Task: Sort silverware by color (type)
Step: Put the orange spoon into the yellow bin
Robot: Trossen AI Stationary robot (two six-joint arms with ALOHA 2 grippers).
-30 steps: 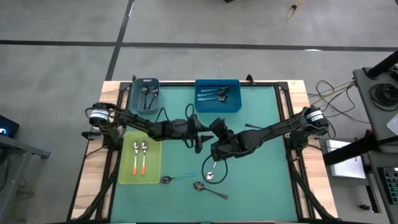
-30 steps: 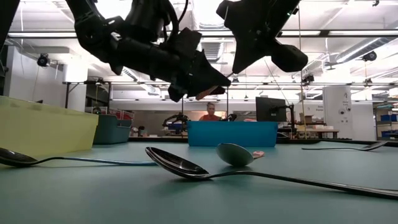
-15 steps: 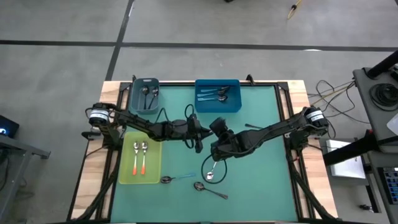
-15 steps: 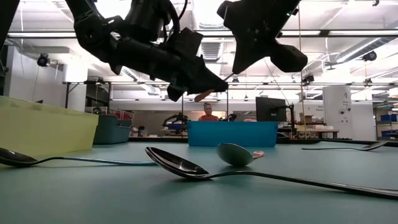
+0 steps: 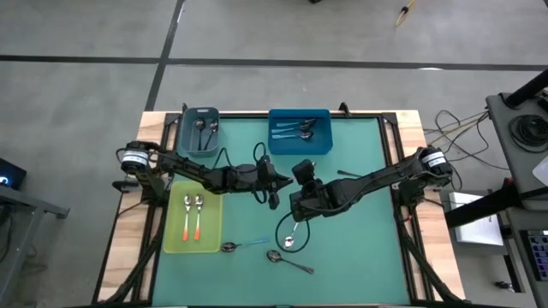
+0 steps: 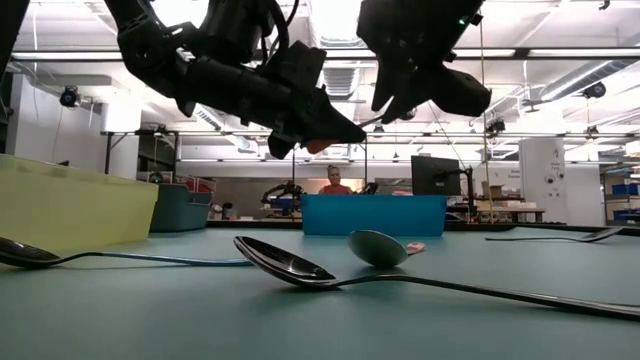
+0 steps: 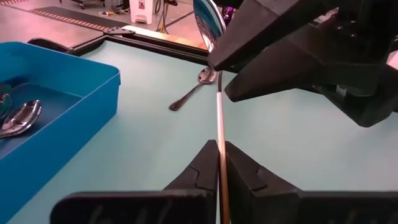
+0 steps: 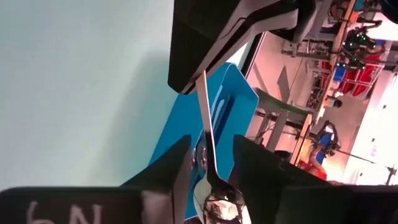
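Observation:
A metal spoon hangs in the air over the middle of the green mat. My left gripper is shut on its handle. The spoon's bowl end lies between the parted fingers of my right gripper, which is open, with a gap on either side of the spoon. In the high view my left gripper and my right gripper meet tip to tip. Three more spoons lie flat on the mat near the front edge. My left gripper pinches the spoon's handle between its two fingers, at the end away from the bowl. The fingers come nearly level from the table's left and lie along the handle. The spoon sticks straight out past the fingertips, lifted clear of the mat.
A green tray at the front left holds two orange-handled spoons. A grey bin and a blue bin with spoons stand at the far edge. Another spoon lies under my right arm.
My left gripper has shut on the spoon's handle without moving off. My right gripper has rolled about its own axis and opened, letting go of the bowl end. The spoon has stayed where it was, clear of the mat.

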